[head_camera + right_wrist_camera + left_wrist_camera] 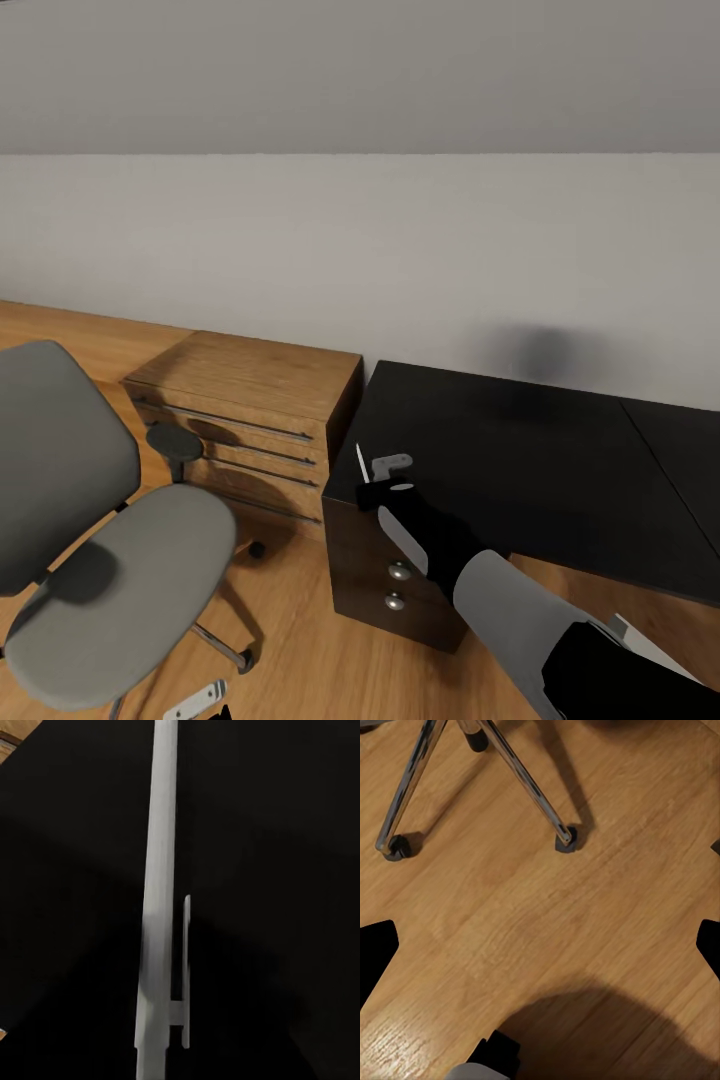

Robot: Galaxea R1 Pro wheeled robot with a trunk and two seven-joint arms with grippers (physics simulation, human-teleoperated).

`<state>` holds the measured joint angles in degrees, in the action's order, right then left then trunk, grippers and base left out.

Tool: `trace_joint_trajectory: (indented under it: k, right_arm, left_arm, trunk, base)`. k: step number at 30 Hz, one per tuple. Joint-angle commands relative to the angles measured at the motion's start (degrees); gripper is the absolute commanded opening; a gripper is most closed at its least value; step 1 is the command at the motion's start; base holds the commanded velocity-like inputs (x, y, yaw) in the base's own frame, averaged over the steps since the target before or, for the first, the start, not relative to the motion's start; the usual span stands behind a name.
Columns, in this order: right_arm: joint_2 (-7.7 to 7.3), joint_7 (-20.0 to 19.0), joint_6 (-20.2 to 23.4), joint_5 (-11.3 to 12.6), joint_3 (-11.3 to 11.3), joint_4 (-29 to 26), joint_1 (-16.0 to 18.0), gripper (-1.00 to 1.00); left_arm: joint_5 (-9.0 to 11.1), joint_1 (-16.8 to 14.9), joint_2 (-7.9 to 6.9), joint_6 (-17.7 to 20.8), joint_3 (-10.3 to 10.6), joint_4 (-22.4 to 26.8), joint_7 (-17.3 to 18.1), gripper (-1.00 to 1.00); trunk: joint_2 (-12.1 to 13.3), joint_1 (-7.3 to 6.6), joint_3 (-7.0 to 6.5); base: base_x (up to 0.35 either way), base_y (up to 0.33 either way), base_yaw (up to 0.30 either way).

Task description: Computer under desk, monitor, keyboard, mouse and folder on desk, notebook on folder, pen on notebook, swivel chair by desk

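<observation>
My right gripper (pixel 374 478) hovers over the left end of the black desk (pixel 520 450), shut on the pen (pixel 361 463), a thin whitish stick that points up and away. In the right wrist view the pen (pixel 159 907) and its clip stand out against the dark desk top (pixel 285 832). The grey swivel chair (pixel 110 580) stands on the floor to the left, apart from the desk. My left gripper (pixel 540 945) hangs low and open over the wooden floor, near the chair's chrome legs (pixel 529 784). The folder, notebook, monitor, keyboard and mouse are out of view; the computer is partly in view behind my right arm.
An oak drawer chest (pixel 250 420) stands against the wall between the chair and the desk. The desk's silver-knobbed drawers (pixel 398 585) face me below my right arm. A castor (pixel 566 838) rests on the floor planks (pixel 585 915).
</observation>
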<state>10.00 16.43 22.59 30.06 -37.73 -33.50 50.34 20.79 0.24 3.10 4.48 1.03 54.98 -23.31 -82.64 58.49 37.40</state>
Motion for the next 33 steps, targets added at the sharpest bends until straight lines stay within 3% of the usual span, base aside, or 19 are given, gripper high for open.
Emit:
trace_joint_trajectory:
  k: [1, 8, 12, 15, 20, 26, 29, 31, 32, 33]
  right_arm:
    - [0.00, 0.5, 0.3, 1.4, -0.3, 2.8, 0.0, -1.00]
    - [0.00, 0.5, 0.4, 1.4, -0.2, 2.7, 0.0, -1.00]
    - [-0.02, 0.5, 0.3, 1.4, 0.7, -0.2, 0.0, -1.00]
    - [-1.54, 0.5, 0.3, 1.7, 1.3, -2.5, 0.0, -1.00]
    - [-3.63, 0.5, 0.3, 4.7, 2.4, -5.0, -0.1, -1.00]
    - [-10.60, 1.3, 0.2, 11.7, 2.9, -14.3, -0.4, -1.00]
    - [-13.06, 2.3, 0.1, 14.9, 2.9, -17.0, -0.7, -1.00]
    - [-15.87, 3.0, 0.1, 19.3, 3.0, -19.6, -0.9, -1.00]
    - [-25.20, 3.7, -0.3, 36.5, 3.0, -25.6, -1.2, -1.00]
    - [-25.75, 3.7, -0.3, 37.3, 3.0, -25.8, -1.2, -1.00]
  left_arm:
    - [0.3, 0.0, -0.02, 0.3, 0.1, 0.1, -0.3, 1.00]
    - [0.3, 0.0, -0.03, 0.3, 0.1, 0.0, -0.2, 1.00]
    - [0.2, 0.0, -0.03, 0.2, 0.1, 0.0, -0.4, 1.00]
    - [0.2, 0.0, -0.03, 0.2, 0.1, 0.0, -0.4, 1.00]
    - [0.2, 0.0, 0.00, 0.2, 0.1, 0.0, -0.4, 1.00]
    - [0.2, 0.0, -0.02, 0.2, 0.1, 0.0, -0.4, 1.00]
    - [0.2, 0.0, -0.03, 0.2, 0.1, 0.0, -0.4, 1.00]
    - [0.2, 0.0, -0.03, 0.2, 0.1, 0.0, -0.4, 1.00]
    - [0.3, 0.0, -0.03, 0.3, 0.1, -0.4, -0.4, 1.00]
    - [0.3, 0.0, -0.03, 0.3, 0.1, -0.5, -0.4, 1.00]
  trunk:
    - [0.0, 0.01, 0.06]
    - [2.4, -1.31, -1.02]
    - [4.0, -2.19, -1.74]
    - [5.2, -2.85, -2.28]
    - [7.2, -3.95, -3.17]
    - [9.6, -5.26, -4.25]
    - [10.4, -5.70, -4.61]
    - [10.4, -5.70, -4.61]
    - [10.4, -5.70, -4.61]
    - [10.4, -5.70, -4.61]
  base:
    - [0.000, 0.000, 0.000]
    - [0.000, 0.000, 0.000]
    - [0.000, 0.000, 0.000]
    - [-0.045, 0.000, 0.000]
    - [-0.259, 0.000, 0.000]
    - [-0.147, 0.000, 0.000]
    - [-0.031, 0.000, 0.000]
    - [-0.014, 0.000, 0.000]
    - [-0.001, 0.000, 0.000]
    - [0.000, 0.000, 0.000]
